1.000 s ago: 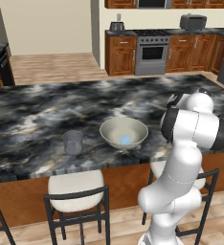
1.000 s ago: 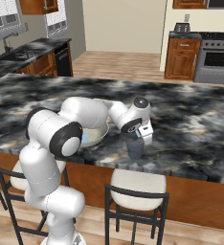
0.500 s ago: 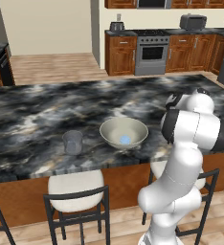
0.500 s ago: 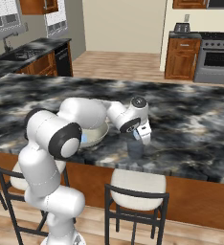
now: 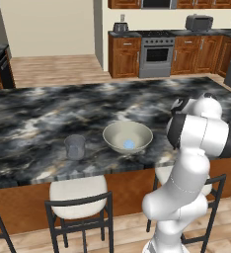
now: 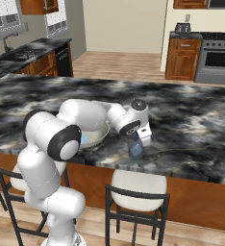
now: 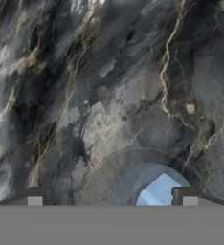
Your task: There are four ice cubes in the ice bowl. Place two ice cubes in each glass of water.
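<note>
Reading from the left, we see one glass of water [image 5: 75, 147] standing alone on the dark marble counter [image 5: 38, 113], apparently without ice. Just to its right sits the ice bowl [image 5: 128, 137], with pale blue ice cubes [image 5: 129, 144] at its bottom; we cannot count them. Further right, past the bowl, our gripper [image 6: 142, 139] hangs directly over the second glass [image 6: 135, 147]. A second ago the fingers were pinched together above this glass; now, in the hand view, the fingertips [image 7: 35, 195] stand spread wide apart with nothing between them, and an ice cube [image 7: 161, 191] lies below inside the glass rim. We judge that this cube has just been released into the right-hand glass. The next move is probably back to the bowl for another cube.
</note>
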{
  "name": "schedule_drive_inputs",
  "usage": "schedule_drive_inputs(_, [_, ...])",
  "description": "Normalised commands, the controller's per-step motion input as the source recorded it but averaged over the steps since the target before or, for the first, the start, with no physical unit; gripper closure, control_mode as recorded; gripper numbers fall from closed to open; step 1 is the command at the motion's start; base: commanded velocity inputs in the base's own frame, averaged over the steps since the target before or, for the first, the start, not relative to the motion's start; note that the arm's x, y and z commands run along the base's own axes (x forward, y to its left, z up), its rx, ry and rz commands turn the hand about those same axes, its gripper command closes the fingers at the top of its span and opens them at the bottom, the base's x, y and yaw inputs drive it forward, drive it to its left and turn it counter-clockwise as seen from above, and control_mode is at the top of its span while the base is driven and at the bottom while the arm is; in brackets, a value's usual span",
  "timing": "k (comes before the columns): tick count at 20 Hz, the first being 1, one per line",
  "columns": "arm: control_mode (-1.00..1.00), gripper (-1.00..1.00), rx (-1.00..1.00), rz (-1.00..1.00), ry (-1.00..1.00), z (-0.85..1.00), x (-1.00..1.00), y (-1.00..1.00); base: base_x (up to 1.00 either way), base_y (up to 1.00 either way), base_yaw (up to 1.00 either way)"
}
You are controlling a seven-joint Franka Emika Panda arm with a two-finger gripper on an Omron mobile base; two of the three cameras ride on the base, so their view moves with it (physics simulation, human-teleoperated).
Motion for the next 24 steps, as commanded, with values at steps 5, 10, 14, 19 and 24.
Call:
schedule_drive_inputs(5, [-1.00,-1.00,0.01,-0.01,-0.03,0.02,-0.01,0.00,0.00,0.00,0.00])
schedule_drive_inputs(10, [-1.00,-1.00,0.01,0.00,0.02,0.30,0.00,0.05,0.00,0.00,0.00])
schedule_drive_inputs(14, [-1.00,-1.00,0.00,0.04,0.18,0.50,0.00,0.24,0.00,0.00,0.00])
schedule_drive_inputs(19, [-1.00,-1.00,-0.08,0.17,0.38,0.38,0.00,0.42,0.00,0.00,0.00])
schedule_drive_inputs(24, [-1.00,-1.00,-0.13,0.30,0.35,0.10,0.00,0.56,0.00,0.00,0.00])
